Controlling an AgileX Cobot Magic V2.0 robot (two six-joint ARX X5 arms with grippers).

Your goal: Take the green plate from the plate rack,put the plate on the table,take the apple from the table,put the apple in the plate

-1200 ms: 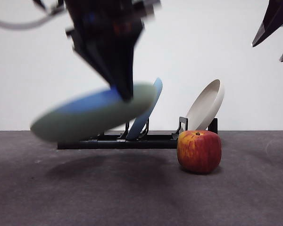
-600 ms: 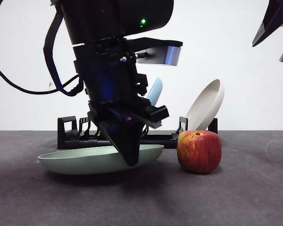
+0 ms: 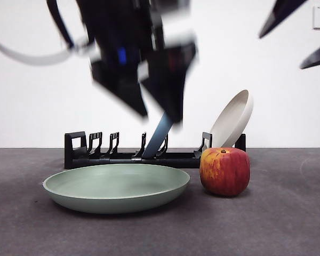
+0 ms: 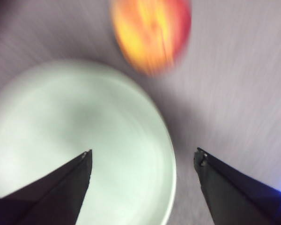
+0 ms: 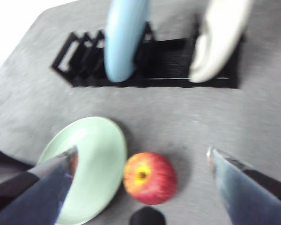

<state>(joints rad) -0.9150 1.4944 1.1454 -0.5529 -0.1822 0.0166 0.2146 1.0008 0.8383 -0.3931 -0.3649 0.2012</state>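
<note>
Table (image 3: 288, 224): dark grey matte surface filling the lower half of the front view. Plate rack (image 3: 80, 152): black, mid-frame along the table's far side, holding a light blue plate (image 5: 124, 37) and a cream-white plate (image 3: 233, 120), both leaning. Green plate (image 3: 116, 188): out of the rack, lying flat, rim up, in the lower left-centre of the front view, nothing in it. Left gripper (image 3: 157, 114): blurred, dark, upper centre of the front view, above the plate and clear of it, jaws spread wide, holding nothing. Right gripper (image 5: 140, 161): jaws wide apart and empty; its wrist view looks down on plate and apple between them. Apple (image 3: 225, 172): lower right of centre in the front view, upright with stem dimple on top, just beside the plate rim; whether touching cannot be told. Judgement: apple looks firm, smooth and rounded, moderately light, liable to roll or slip; best taken across its widest girth, jaws squarely on opposite sides. Plate step looks done; apple pick remains.
</note>
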